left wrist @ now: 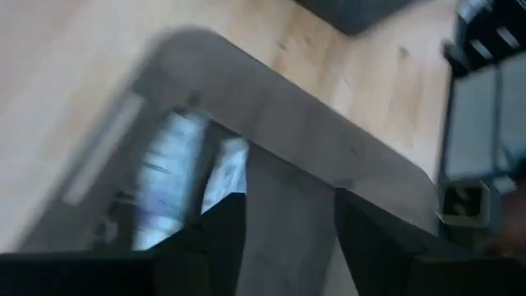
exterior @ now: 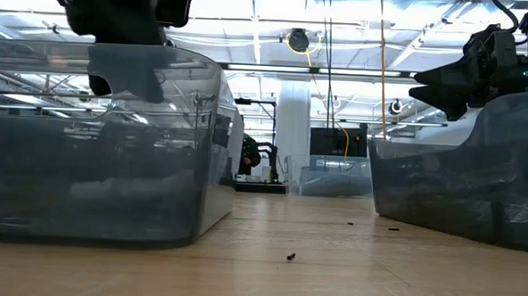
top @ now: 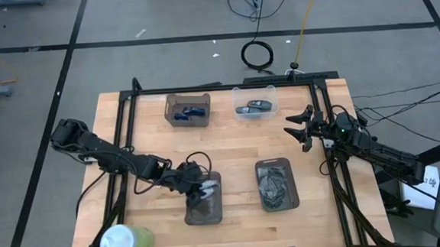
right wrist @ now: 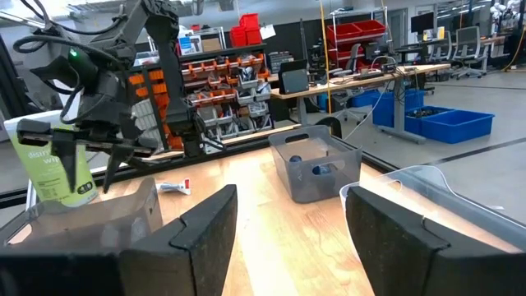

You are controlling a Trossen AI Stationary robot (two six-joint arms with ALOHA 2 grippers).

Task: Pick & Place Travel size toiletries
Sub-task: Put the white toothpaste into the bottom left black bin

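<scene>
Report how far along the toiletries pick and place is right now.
Looks done: at least one white tube lies inside the near-left dark tray. In hand: the left gripper is over that tray with open fingers and nothing between them. The right gripper waits open near the table's right edge. Left: items remain in the far clear bin and the far dark bin.

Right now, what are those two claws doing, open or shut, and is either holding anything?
Left gripper: over the near-left dark tray, fingers apart, nothing between them; white tubes lie in the tray.
Right gripper: open, empty, waiting at the table's right edge.
</scene>
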